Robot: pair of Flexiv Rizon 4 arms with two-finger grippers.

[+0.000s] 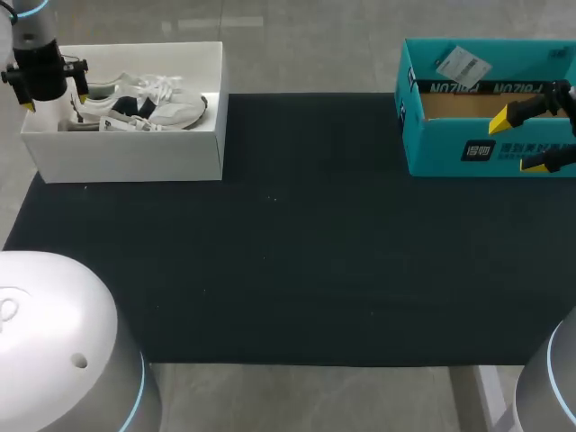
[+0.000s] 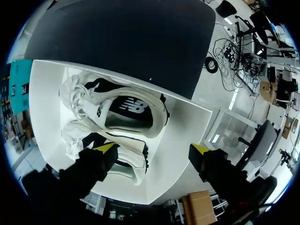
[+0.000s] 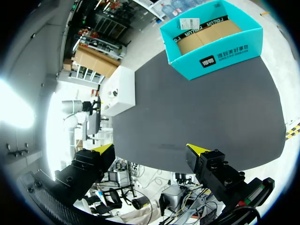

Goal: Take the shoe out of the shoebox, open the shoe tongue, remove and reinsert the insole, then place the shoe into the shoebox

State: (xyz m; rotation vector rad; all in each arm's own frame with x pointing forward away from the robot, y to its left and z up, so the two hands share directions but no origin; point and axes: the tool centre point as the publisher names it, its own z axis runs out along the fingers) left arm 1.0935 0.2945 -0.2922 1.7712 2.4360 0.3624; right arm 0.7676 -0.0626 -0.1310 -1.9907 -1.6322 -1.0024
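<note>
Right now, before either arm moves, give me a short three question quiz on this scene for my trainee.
1. True or false: the left gripper, open, hangs over the white box.
2. How many shoes lie in that box? A none; B one; C two.
3. What does the right gripper hold?
Key: 1 true; 2 C; 3 nothing, it is open.

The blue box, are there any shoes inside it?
No, the teal box shows only a bare brown bottom inside, and both shoes lie in the white box.
</note>
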